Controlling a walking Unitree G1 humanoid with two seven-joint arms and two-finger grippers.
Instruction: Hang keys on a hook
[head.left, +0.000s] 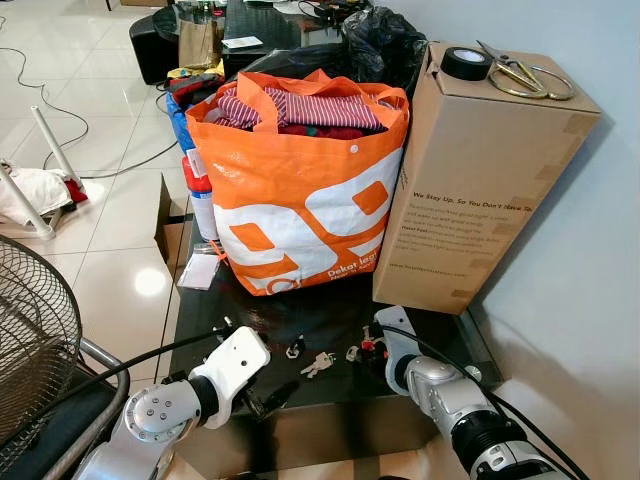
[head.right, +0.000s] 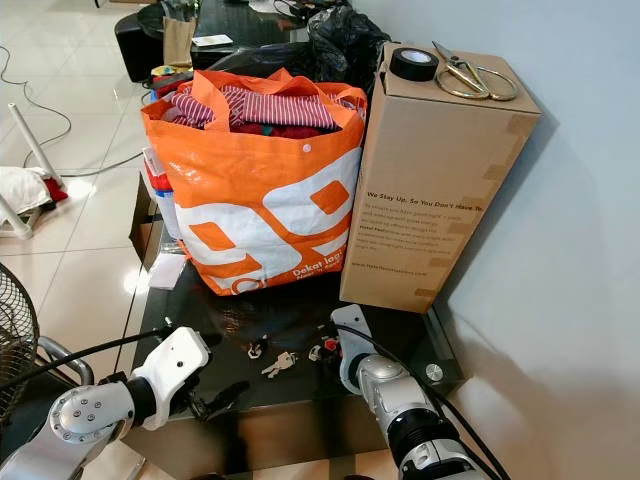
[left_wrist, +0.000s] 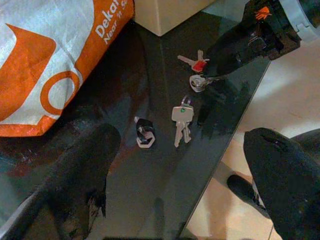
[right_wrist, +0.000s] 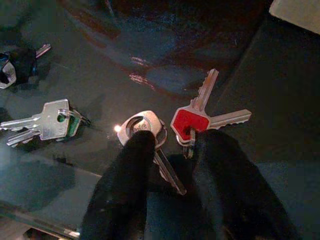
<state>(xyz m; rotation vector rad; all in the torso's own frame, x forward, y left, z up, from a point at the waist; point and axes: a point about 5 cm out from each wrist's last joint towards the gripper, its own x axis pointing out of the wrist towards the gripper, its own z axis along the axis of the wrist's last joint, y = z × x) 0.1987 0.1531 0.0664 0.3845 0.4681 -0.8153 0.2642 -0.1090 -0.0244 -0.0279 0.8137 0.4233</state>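
Early stage: no keys lifted, no hook visible to hang them on. Four small items lie on the dark glass bench (head.left: 330, 395): red-capped key bunch (right_wrist: 192, 122) with its metal ring (right_wrist: 142, 127), a silver key with an oval head, a silver key pair (left_wrist: 181, 122), and a small black-and-silver fob (left_wrist: 144, 136).

Right gripper (right_wrist: 170, 150) is down at the bench, jaws slightly apart, one fingertip over the oval key head, the other just beside the red cap. Straddling, not yet clamped, by the look of it. Left gripper (left_wrist: 180, 170) hovers near the bench's front edge, jaws wide open, holding nothing.

Left to do, as I judge: close on the bunch, lift, find a hook.

Containers: orange bag (head.left: 300, 190) stuffed with striped and red cloth; cardboard box (head.left: 480, 180), closed, with black tape roll (head.left: 466, 63) and scissors (head.left: 520, 75) on top.
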